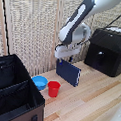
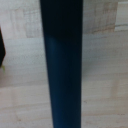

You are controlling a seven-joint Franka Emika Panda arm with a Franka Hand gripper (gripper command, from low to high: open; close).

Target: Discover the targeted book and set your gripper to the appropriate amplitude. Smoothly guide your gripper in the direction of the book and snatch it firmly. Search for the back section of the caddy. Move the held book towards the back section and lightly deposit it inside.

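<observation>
Open around the book's top edge, the end effector [image 1: 63, 58] is above the counter [image 1: 90, 100] where the book stands; the caddy [image 1: 15, 92] sits well apart.

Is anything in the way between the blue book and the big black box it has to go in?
Yes. The red cup and the blue bowl sit on the table between the book and the caddy. The gripper would likely need to carry the book above them.

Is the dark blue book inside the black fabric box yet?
No. The dark blue book is outside the black fabric box, under the gripper.
</observation>
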